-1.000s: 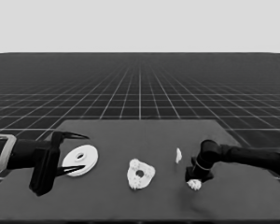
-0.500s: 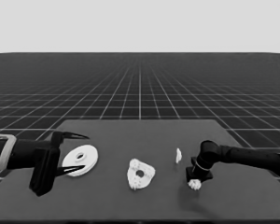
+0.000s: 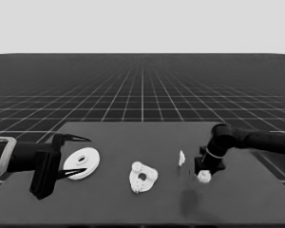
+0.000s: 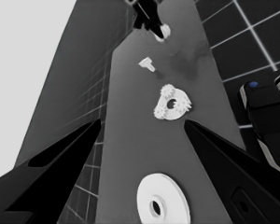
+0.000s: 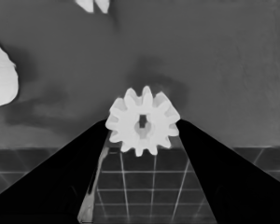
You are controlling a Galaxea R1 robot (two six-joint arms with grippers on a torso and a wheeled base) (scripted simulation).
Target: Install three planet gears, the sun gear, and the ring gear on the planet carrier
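Over the table's [image 3: 133, 209] right side, my right gripper [image 3: 205, 175] has its jaws closed on a small toothed gear [image 5: 143, 120], lifted just clear of the surface, with the thin white piece [image 3: 181, 158] just beside it toward the middle. Near the table's middle I see the smaller round part [image 3: 142, 177] already carrying two gears [image 4: 168, 90]. At the left end my left gripper [image 3: 69, 156] waits with its jaws spread wide, the larger round part [image 3: 82, 162] lying flat between them, not gripped.
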